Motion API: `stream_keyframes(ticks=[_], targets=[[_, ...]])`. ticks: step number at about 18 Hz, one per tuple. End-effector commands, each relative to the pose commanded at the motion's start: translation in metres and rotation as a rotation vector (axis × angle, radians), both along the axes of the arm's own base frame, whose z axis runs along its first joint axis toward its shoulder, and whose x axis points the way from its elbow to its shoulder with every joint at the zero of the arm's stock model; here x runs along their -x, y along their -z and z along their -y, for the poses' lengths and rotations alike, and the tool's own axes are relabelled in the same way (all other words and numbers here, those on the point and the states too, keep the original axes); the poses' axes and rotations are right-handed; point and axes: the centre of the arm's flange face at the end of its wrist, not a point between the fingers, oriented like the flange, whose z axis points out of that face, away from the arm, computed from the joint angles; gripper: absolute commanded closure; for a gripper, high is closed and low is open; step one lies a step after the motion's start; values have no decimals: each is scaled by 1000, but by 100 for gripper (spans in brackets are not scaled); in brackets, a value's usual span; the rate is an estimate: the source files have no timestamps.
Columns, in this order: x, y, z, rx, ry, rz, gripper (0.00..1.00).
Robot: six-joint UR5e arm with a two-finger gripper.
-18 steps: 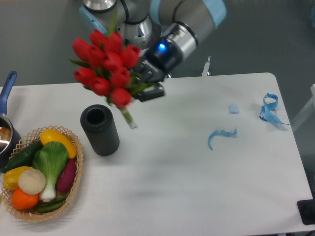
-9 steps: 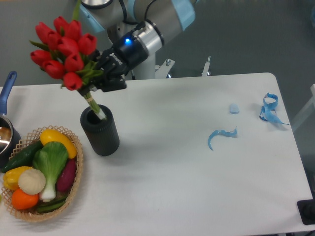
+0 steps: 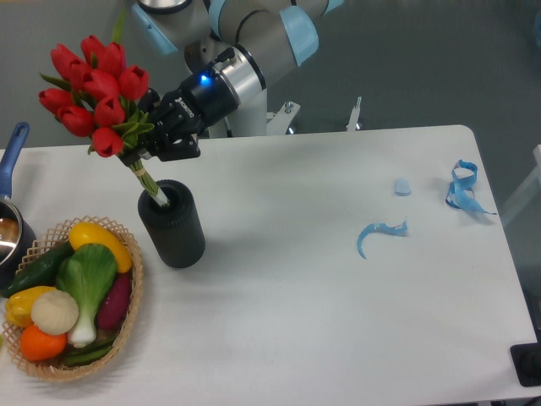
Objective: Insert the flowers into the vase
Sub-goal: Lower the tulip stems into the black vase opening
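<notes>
The flowers, a bunch of red tulips with green stems, are tilted with the heads up and to the left. My gripper is shut on the stems just below the heads. The stem ends reach into the round mouth of the black ribbed vase, which stands upright on the white table at the left. The gripper is just above and slightly left of the vase mouth.
A wicker basket of vegetables sits at the front left, close to the vase. A blue-handled pot is at the left edge. Blue ribbon scraps and a small blue piece lie at the right.
The gripper carried the flowers leftward from right of the vase to above it, then lowered them slightly; the stem ends now dip into the vase mouth.
</notes>
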Motion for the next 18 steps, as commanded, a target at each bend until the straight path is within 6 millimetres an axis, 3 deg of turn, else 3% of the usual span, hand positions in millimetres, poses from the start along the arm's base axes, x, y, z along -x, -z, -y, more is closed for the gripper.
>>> stream_keyframes(ticks=[5,6,7,16,17,18], targets=[[3,47,5,-2,10,-21,91],[11,66,7,0,5,-21,83],[13,71,6,5,5,-12,73],[19,102,5,19,11,4,42],[20,104,5,20,11,6,37],[20,105,6,22,8,10,23]])
